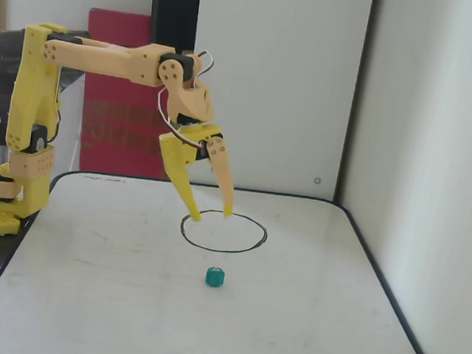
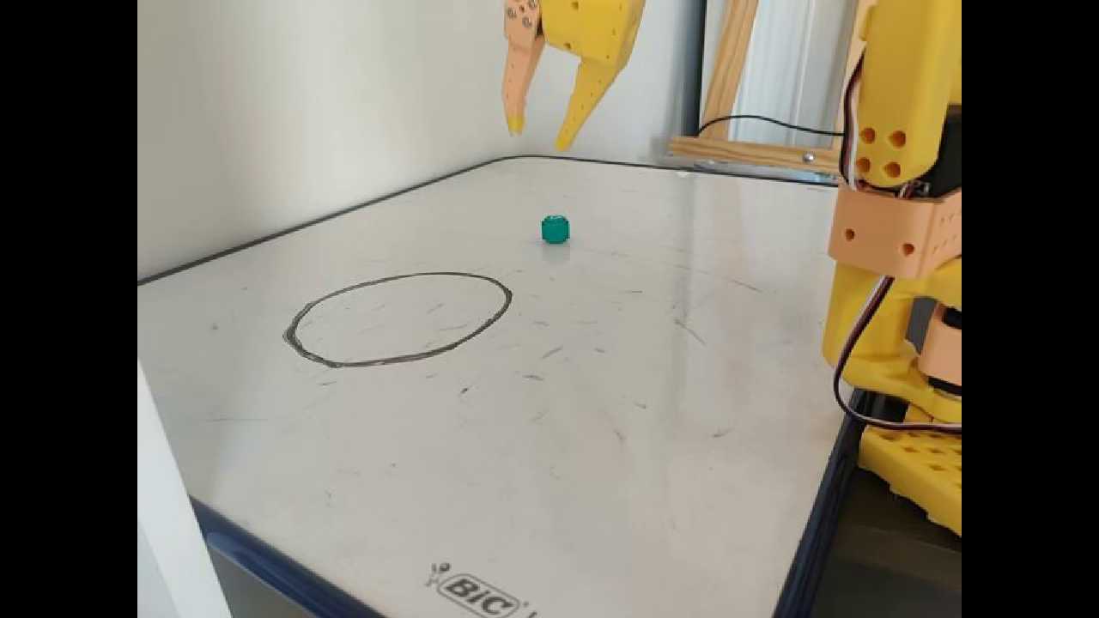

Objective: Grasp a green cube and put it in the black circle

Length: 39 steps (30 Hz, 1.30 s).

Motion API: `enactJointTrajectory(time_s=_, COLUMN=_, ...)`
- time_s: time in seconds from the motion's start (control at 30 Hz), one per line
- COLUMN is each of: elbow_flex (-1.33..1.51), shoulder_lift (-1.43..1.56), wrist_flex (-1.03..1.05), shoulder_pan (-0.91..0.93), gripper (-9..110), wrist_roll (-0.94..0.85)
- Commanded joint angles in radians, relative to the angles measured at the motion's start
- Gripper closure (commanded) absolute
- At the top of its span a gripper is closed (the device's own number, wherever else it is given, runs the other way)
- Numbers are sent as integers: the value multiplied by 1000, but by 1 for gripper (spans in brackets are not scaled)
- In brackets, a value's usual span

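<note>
- One small green cube [image 1: 215,276] sits on the white board [image 1: 124,300], just outside the hand-drawn black circle [image 1: 223,232], nearer the camera in a fixed view.
- Yellow two-finger gripper [image 1: 210,216] hangs above the cube, fingers spread, empty.

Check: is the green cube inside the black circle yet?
No: in a fixed view the green cube sits on the whiteboard clearly outside the black circle.

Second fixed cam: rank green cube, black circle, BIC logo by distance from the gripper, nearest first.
From the gripper, open and raised at the top of the fixed view:
1. green cube, on the whiteboard just below the fingertips.
2. black circle, lower left, empty.
3. BIC logo, at the bottom edge.
</note>
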Motion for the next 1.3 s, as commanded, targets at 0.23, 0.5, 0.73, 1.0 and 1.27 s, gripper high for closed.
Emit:
enactJointTrajectory(time_s=0.23, elbow_flex=-206, shoulder_lift=-198, wrist_flex=17, shoulder_pan=28, gripper=85, wrist_roll=-72)
enactJointTrajectory(time_s=0.5, elbow_flex=-282, shoulder_lift=-290, wrist_flex=23, shoulder_pan=54, gripper=85, wrist_roll=-124)
enactJointTrajectory(time_s=0.73, elbow_flex=-324, shoulder_lift=-336, wrist_flex=26, shoulder_pan=75, gripper=85, wrist_roll=-167)
enactJointTrajectory(time_s=1.0, elbow_flex=-347, shoulder_lift=-393, wrist_flex=28, shoulder_pan=84, gripper=85, wrist_roll=-193)
enactJointTrajectory(time_s=1.27, elbow_flex=-353, shoulder_lift=-430, wrist_flex=25, shoulder_pan=87, gripper=86, wrist_roll=-210)
